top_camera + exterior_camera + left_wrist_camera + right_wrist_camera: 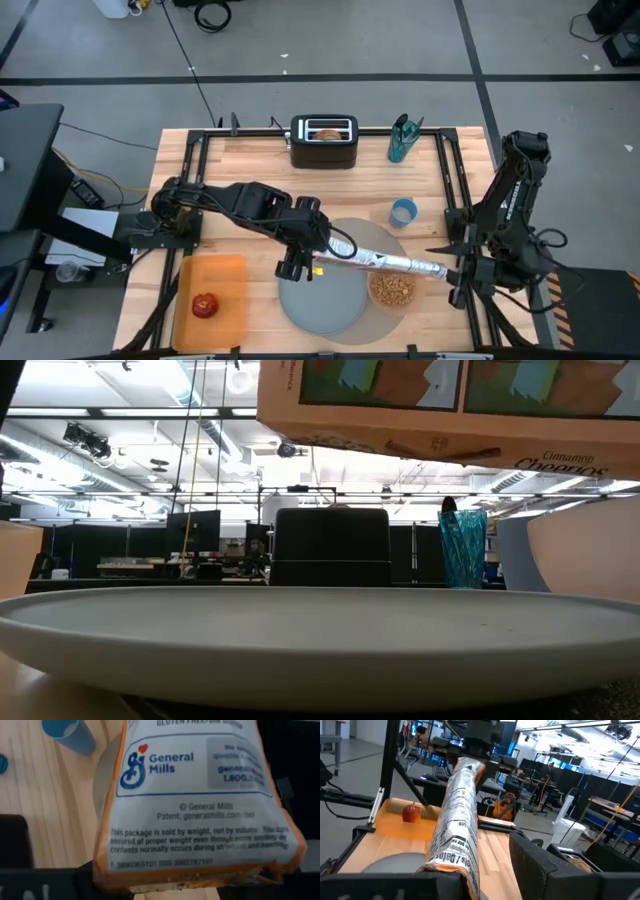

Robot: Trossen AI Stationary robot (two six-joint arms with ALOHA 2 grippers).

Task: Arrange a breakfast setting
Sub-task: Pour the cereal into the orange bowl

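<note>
Two dark grippers are gripping one long cereal bag between them: the left gripper is clamping one end, the right gripper the other. It is hanging over the translucent pink bowl of brown cereal, beside the round grey-blue plate.

On the cereal bag we read "General Mills", "© General Mills", "Patent: generalmills.com/pat" and "This package is sold by weight, not by volume", while from the low view its side shows "Cinnamon" above a word we cannot make out for certain.
</note>
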